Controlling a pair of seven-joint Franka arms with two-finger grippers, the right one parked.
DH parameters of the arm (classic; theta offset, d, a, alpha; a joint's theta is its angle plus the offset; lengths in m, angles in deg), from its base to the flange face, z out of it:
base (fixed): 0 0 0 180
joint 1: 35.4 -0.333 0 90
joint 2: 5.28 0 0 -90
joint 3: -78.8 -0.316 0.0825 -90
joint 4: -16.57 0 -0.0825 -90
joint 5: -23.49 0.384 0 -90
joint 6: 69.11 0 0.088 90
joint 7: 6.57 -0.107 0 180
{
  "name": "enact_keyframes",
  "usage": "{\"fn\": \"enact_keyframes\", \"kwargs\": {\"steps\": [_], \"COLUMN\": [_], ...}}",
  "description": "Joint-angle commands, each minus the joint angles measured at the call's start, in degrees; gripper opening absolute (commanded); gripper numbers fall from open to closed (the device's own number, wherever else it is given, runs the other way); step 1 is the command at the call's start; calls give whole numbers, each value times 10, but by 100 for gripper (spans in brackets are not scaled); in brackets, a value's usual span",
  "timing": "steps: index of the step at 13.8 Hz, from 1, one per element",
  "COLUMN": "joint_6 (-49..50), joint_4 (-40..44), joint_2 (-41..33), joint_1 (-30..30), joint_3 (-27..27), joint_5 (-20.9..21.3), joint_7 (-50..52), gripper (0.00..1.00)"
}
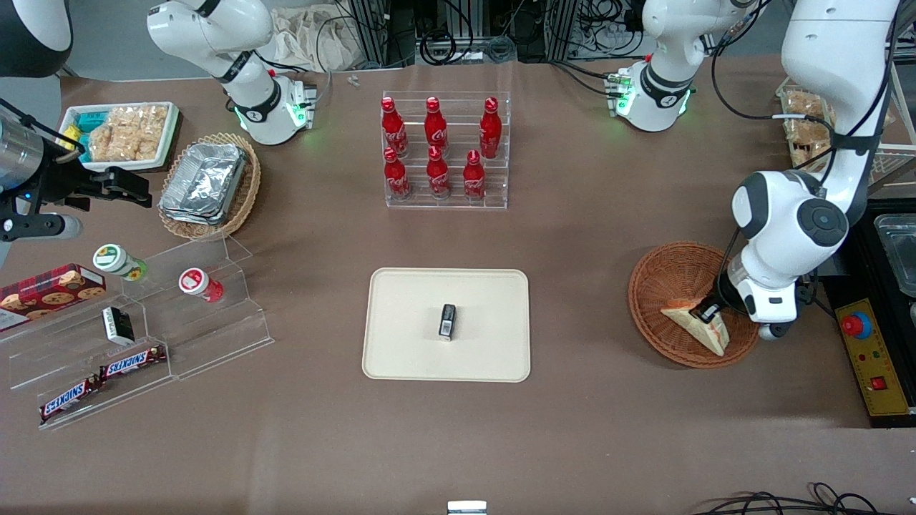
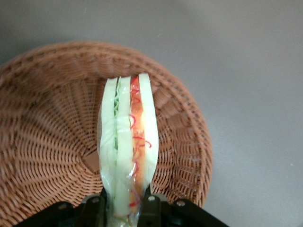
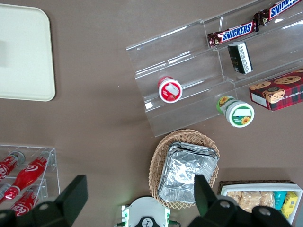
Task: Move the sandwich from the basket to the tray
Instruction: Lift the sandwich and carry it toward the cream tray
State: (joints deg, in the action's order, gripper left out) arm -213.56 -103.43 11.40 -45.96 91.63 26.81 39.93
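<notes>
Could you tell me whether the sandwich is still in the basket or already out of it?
Still in: the sandwich stands on edge over the basket weave, pinched by the gripper.

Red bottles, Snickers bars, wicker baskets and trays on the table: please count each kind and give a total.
Red bottles: 6
Snickers bars: 2
Wicker baskets: 2, the basket and a tan basket
Trays: 2, the tray and a white tray
Total: 12
The gripper holds the sandwich over the basket.
</notes>
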Motion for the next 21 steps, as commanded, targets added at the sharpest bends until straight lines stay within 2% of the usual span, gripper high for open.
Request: {"fn": "enact_keyframes", "kwargs": {"steps": [1,5,8,10,13,16,21], "joint_6": [116,329,383,386,384,357,256], "joint_4": [62,248,324,353,409,441,441], "joint_2": [-32,-1,34,60,140,203,273], "joint_1": [18,87,135,185,249,291,335], "joint_3": [2,4,6,7,7,7,6], "joint_5": [11,11,22,24,24,21,24], "joint_7": [-50,-62,-76,-98,-90,-90,-91], "gripper": [0,0,0,0,0,0,0]}}
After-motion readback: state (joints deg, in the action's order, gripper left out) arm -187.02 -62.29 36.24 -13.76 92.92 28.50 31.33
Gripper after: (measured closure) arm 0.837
